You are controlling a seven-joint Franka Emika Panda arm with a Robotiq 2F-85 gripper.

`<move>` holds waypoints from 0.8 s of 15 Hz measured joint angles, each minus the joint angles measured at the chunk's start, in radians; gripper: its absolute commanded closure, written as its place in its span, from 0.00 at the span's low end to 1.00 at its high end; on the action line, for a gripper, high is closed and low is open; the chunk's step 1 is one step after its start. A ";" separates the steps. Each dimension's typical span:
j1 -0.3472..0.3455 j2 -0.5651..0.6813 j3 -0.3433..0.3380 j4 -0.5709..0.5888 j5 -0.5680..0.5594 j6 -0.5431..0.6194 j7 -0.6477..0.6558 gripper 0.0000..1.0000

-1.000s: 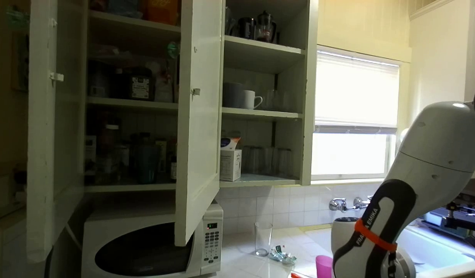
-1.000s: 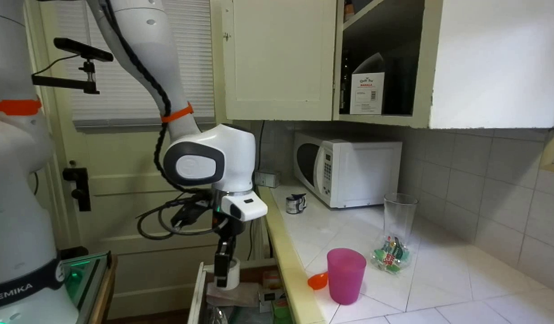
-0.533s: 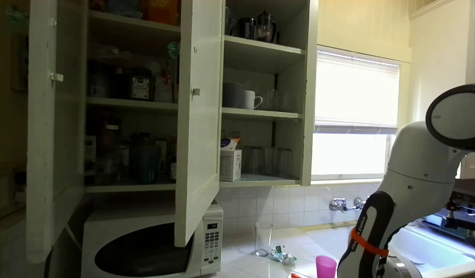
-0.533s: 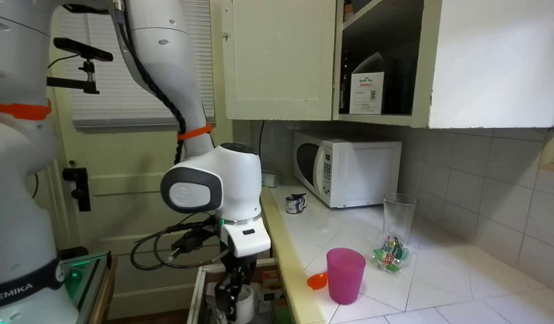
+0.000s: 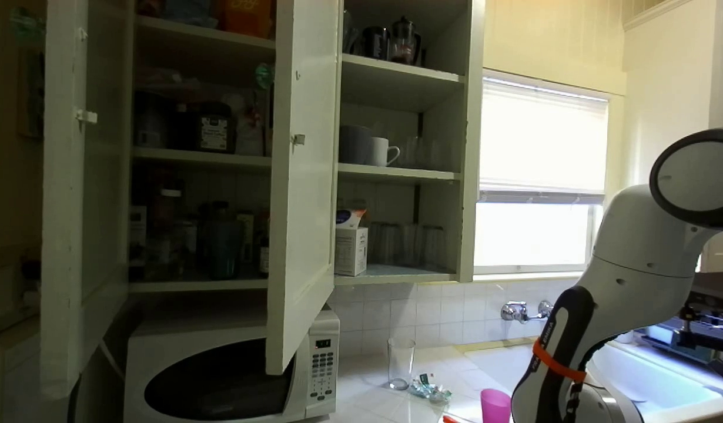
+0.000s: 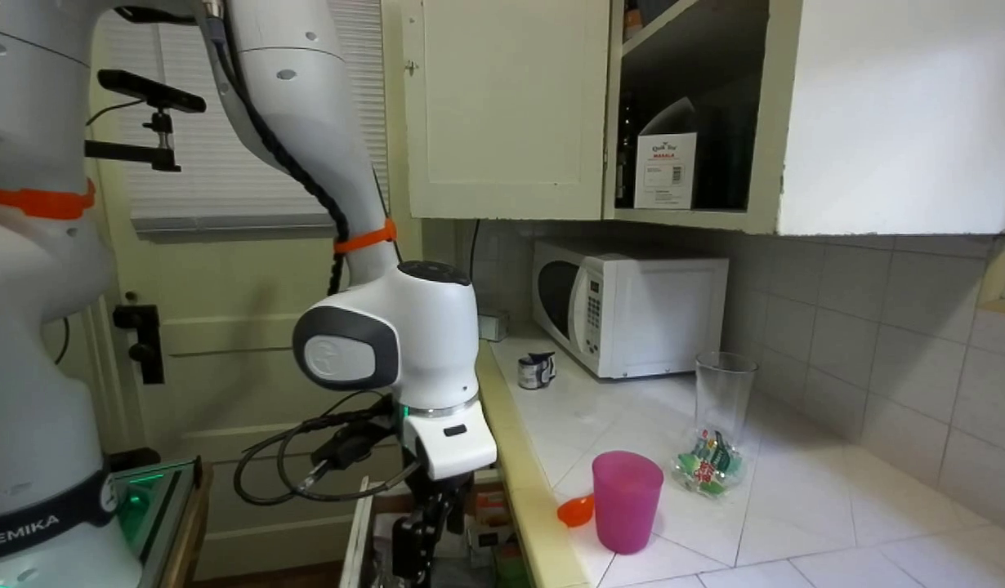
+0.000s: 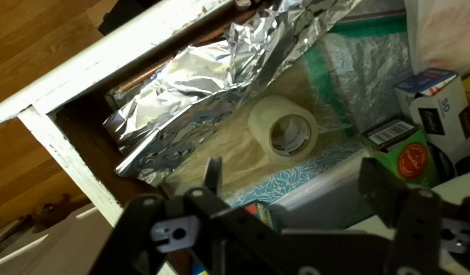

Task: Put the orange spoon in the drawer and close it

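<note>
Lying on the white tiled counter [image 6: 797, 482], as seen in an exterior view, the orange spoon [image 6: 576, 510] is off to one side of the gripper [image 7: 290, 170] and higher than its fingers [image 7: 384, 194], with the yellow counter edge [image 6: 535, 498] between the two. The gripper hangs low at the pulled-out drawer [image 7: 101, 59], those fingers spread wide in the wrist view with nothing pinched between them; beyond their tips lies a roll of packing tape [image 7: 260, 120], with crumpled aluminium foil [image 7: 196, 72] along one wall. How far the tips reach below the rim I cannot tell. The spoon's bowl is its end nearer the drawer; the handle runs back behind the pink cup [image 6: 627, 502], so the long axis seems to lead in from the edge, though most of it is hidden, and I cannot tell whether spoon and cup touch. With the spoon not yet picked up, its part of the task looks undone, and the gripper may be here to settle the contents. Fetching the spoon would, I judge, call for rising clear of drawer and edge before going sideways, since a straight line to it would likely run into the counter. The bowl end looks the better one to approach: the fingers should narrow across the long axis near the neck, as a grip set too far back could tip the cup.
</note>
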 measured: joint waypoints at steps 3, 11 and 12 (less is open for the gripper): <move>-0.007 -0.023 0.015 0.008 0.012 -0.010 -0.078 0.00; 0.009 -0.346 0.007 0.012 -0.154 -0.288 -0.257 0.00; 0.007 -0.395 0.005 0.013 -0.208 -0.357 -0.234 0.00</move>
